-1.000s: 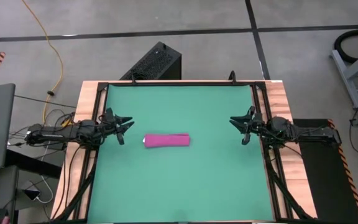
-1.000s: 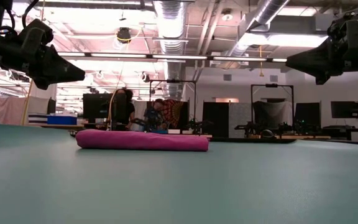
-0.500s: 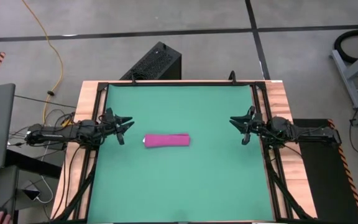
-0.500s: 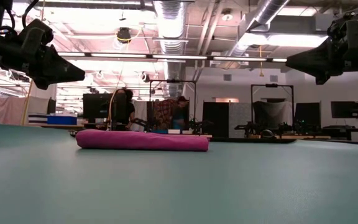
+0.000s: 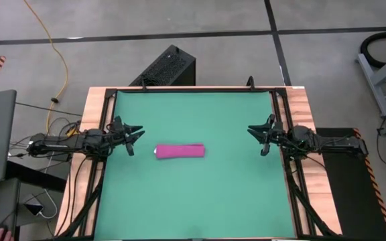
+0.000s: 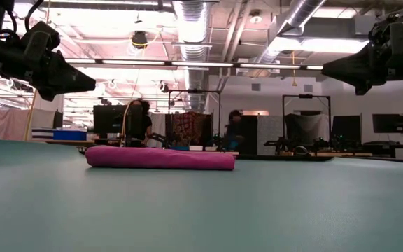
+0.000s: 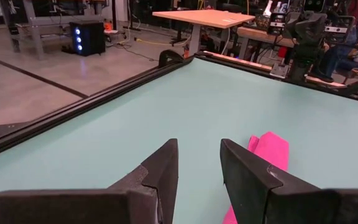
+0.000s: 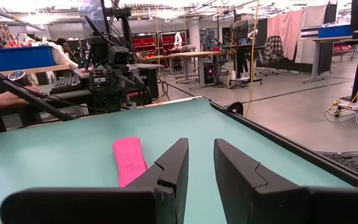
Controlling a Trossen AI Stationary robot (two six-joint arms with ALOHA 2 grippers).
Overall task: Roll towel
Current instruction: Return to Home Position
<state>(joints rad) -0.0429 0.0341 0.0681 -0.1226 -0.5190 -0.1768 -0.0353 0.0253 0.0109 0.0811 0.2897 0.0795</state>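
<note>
The magenta-pink towel [image 5: 179, 151] lies rolled into a short log on the green mat [image 5: 200, 201], near the mat's middle, resting on its underside; it also shows in the low view [image 6: 159, 157], the left wrist view [image 7: 271, 149] and the right wrist view [image 8: 129, 159]. My left gripper [image 5: 137, 136] hovers open and empty above the mat's left edge, to the left of the roll. My right gripper [image 5: 254, 134] hovers open and empty above the mat's right edge. In the wrist views each gripper shows a gap between its fingers: left [image 7: 199, 155], right [image 8: 201, 155].
A black frame [image 5: 193, 89] borders the mat on the wooden table. A black box [image 5: 167, 67] stands on the floor beyond the far edge. A person walks in the room behind the table [image 6: 233, 129]. Bare mat lies in front of the roll.
</note>
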